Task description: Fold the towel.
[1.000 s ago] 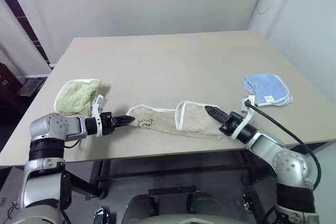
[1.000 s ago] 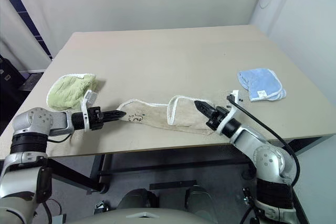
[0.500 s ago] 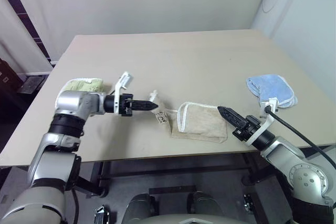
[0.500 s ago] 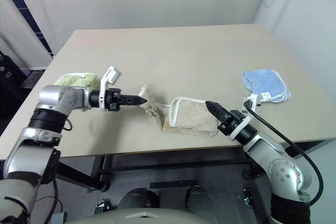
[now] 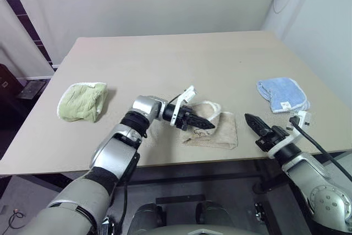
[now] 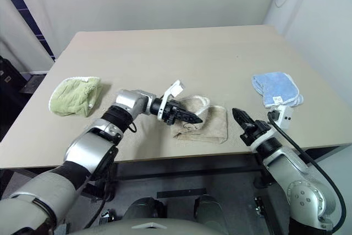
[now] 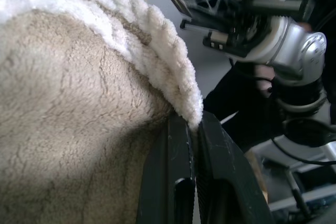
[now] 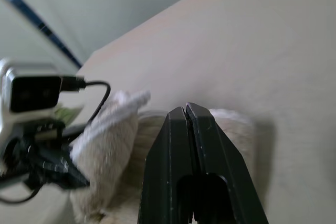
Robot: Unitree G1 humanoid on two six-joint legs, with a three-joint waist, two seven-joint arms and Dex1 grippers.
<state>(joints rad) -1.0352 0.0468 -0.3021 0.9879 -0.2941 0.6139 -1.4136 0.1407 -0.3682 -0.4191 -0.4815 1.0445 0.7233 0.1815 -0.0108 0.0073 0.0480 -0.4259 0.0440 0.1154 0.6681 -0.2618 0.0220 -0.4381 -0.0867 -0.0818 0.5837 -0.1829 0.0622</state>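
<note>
Beige terry, the towel [image 5: 215,130] lies bunched near the table's [image 5: 165,64] front edge, directly under and beyond the left gripper [image 5: 204,123], which reaches across it pointing toward the right gripper [image 5: 251,119]. Bare tabletop stretches wide behind both grippers; the green towel [image 5: 81,100] sits well off behind the left arm's elbow side, and the blue towel [image 5: 279,94] lies just past the right gripper, near the table's right edge. That right arm comes up over the front edge with its gripper clear of the beige towel, a strip of bare wood between them.

From the left wrist, the black fingers [image 7: 178,182] are pinched on the towel's white corded edge, cloth draping off one side.

From the right wrist, the fingers [image 8: 197,145] are pressed together on nothing, pointing at the towel ahead.
</note>
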